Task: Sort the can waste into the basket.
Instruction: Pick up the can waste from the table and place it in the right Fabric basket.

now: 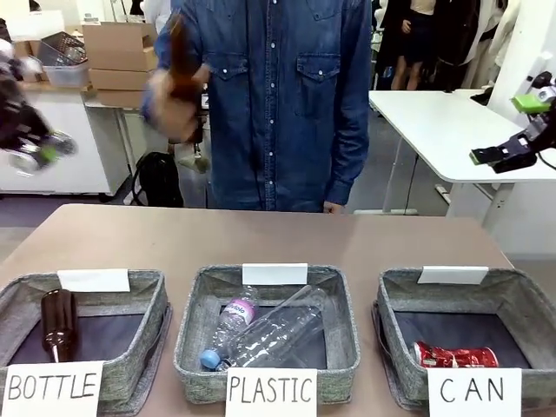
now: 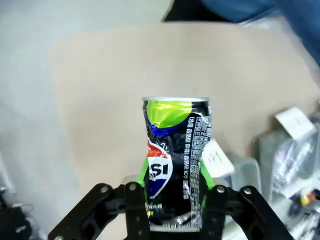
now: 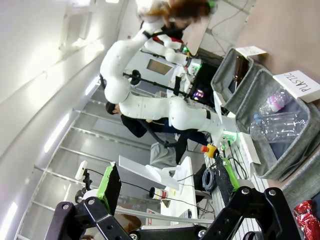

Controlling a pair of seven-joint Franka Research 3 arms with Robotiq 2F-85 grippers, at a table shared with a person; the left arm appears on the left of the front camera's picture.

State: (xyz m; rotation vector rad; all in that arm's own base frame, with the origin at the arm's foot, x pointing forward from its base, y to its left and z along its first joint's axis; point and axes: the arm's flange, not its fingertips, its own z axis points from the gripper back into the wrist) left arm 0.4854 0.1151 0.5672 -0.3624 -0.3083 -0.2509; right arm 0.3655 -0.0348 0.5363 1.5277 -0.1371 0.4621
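Blue can gripped, long carry ahead
My left hand (image 2: pixel 174 185) clamps the dented blue can (image 2: pixel 176 150) at far left; the CAN basket (image 1: pixel 395 300), red can (image 1: pixel 456 356) inside, sits far right. A slip over the BOTTLE basket (image 1: pixel 158 304) or PLASTIC basket (image 1: pixel 193 300) missorts it; the person's hand (image 1: pixel 178 100) with a brown bottle (image 1: pixel 180 56) crowds the path. Right hand (image 3: pixel 166 180) gapes empty

bottle basket (image 1: pixel 155 323) left, plastic basket (image 1: pixel 189 339) middle, can basket (image 1: pixel 391 330) right, holding one can (image 1: pixel 454 356).

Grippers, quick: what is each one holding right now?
Left gripper: closed on the dark blue can.
Right gripper: open, empty.
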